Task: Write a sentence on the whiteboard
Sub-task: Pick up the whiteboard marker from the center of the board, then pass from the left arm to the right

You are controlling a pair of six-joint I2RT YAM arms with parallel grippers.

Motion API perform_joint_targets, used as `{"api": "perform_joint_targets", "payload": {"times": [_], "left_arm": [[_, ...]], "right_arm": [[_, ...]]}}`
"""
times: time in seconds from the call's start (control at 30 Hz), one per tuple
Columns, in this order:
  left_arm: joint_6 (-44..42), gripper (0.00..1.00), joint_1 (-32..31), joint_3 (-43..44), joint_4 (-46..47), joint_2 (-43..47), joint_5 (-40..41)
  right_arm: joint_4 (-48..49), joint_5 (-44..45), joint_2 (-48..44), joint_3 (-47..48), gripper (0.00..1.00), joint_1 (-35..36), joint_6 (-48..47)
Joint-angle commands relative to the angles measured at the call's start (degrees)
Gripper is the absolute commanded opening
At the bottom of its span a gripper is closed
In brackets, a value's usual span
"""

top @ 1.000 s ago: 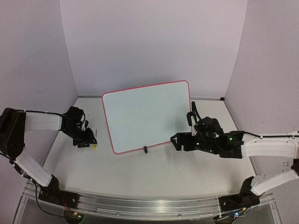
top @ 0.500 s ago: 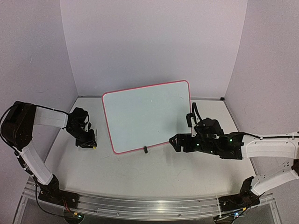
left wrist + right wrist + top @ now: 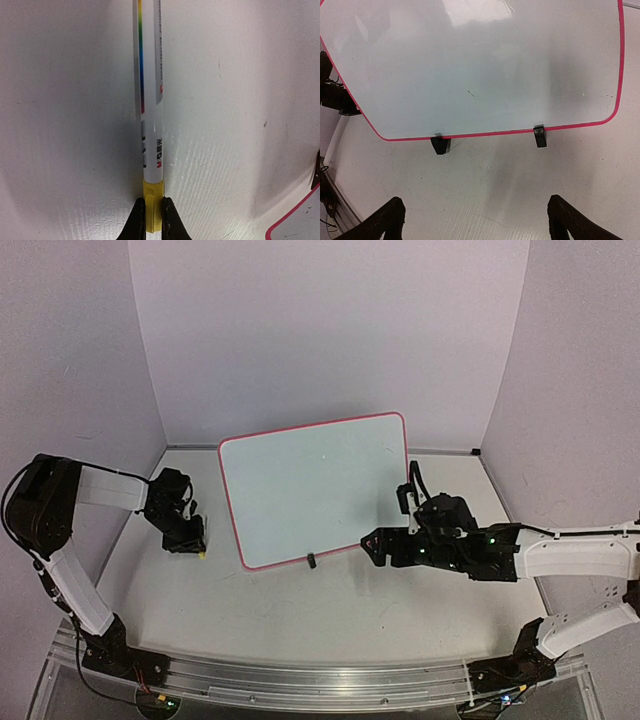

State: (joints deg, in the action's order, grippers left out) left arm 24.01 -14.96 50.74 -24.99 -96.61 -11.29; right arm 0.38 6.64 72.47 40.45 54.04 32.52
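Note:
The whiteboard (image 3: 315,490) stands tilted on two black feet (image 3: 440,145), with a red-pink rim and a blank face; no sentence shows on it. It fills the top of the right wrist view (image 3: 480,70). A white marker (image 3: 149,100) with a rainbow stripe and a yellow end lies on the table, left of the board. My left gripper (image 3: 193,543) is shut on the marker's yellow end (image 3: 152,215). My right gripper (image 3: 375,543) is open and empty, low in front of the board's right foot (image 3: 475,202).
The board's lower left corner (image 3: 295,220) lies close to the right of the marker. Grey walls close in the table on three sides. The metal base rail (image 3: 320,680) runs along the near edge.
My left arm has folded in and its gripper has settled lower over the marker. My right gripper has crept slightly left toward the board.

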Motion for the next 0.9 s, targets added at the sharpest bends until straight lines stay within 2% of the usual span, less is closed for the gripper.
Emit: {"api": "perform_joint_targets", "payload": {"times": [0.0,0.13,0.3,0.47,0.57,0.67,0.73,0.87], "left_arm": [[-0.1,0.0,0.2,-2.2,-2.7,7.9,6.4],[-1.1,0.0,0.2,-1.1,-5.7,22.1,6.9],[-7.9,0.0,0.0,8.8,-12.6,33.6,4.8],[-17.0,0.0,-0.1,20.1,-19.8,36.3,-7.6],[-20.8,0.0,-0.6,24.2,-23.9,36.4,-16.2],[-23.0,0.0,-2.9,26.3,-27.8,35.6,-21.6],[-23.6,0.0,-6.7,26.2,-29.1,35.2,-21.5],[-23.7,0.0,-17.9,25.9,-31.3,33.1,-16.4]], "right_arm": [[-2.0,-0.7,-3.2,2.5,0.95,0.1,-3.6],[-8.9,-0.7,-6.7,6.4,0.98,-0.1,-7.9],[-15.0,-6.2,-9.1,12.6,0.98,-2.4,-11.1],[-19.5,-21.7,-7.3,19.5,0.98,-6.7,-14.2],[-20.9,-30.3,-5.8,22.5,0.98,-9.1,-15.0],[-21.9,-39.4,-3.3,25.5,0.98,-10.2,-15.5],[-23.6,-43.2,-1.0,28.1,0.98,-10.2,-15.7],[-27.8,-49.0,4.7,32.8,0.95,-10.2,-16.3]]}}
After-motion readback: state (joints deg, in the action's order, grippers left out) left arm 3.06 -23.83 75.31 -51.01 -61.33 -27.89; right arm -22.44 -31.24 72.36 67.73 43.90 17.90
